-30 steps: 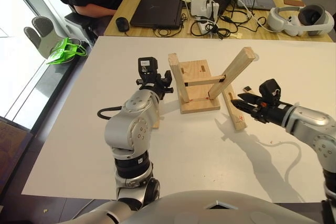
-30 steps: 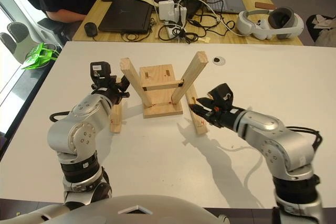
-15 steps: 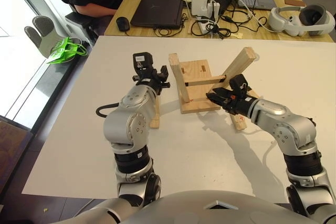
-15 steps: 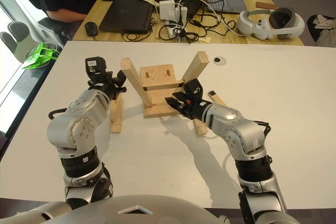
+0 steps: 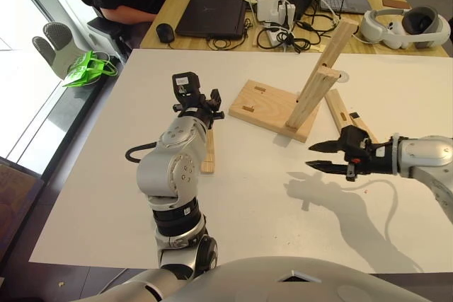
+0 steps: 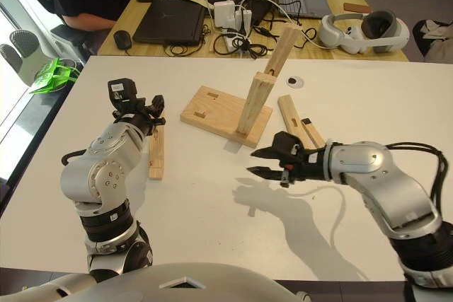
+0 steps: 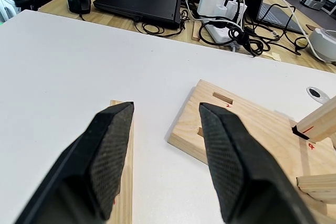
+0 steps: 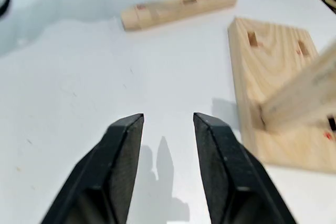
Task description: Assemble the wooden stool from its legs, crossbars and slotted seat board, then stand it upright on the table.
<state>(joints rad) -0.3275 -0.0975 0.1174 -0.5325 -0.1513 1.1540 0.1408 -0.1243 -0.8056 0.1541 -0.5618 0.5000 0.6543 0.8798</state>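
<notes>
Wooden stool (image 5: 296,114) half-built at upper centre of the left eye frame: seat board (image 5: 263,104) flat on the white table (image 5: 241,217), slots facing up, two legs (image 5: 322,68) standing from its right-hand end and leaning toward upper right. Right gripper (image 5: 311,156) at centre right, just below that end and apart from the wood; fingers spread partway, nothing between them, hanging over bare tabletop. Left gripper (image 5: 201,106) left of centre, likewise spread and holding nothing; in the left wrist view, a loose leg (image 5: 207,148) below the left-hand pad, clear of it. Loose leg lying lengthwise, left of the board and apart from it. Two more loose pieces (image 5: 343,112) right of the board, beyond the right gripper, near the foot of the standing legs. Open tabletop across the whole lower half of the frame and at far right. Far edge of the table along the top, backed by a wooden desk (image 5: 354,5) crowded with laptops, cables and a headset (image 5: 403,27); left edge running down the left side of the frame
</notes>
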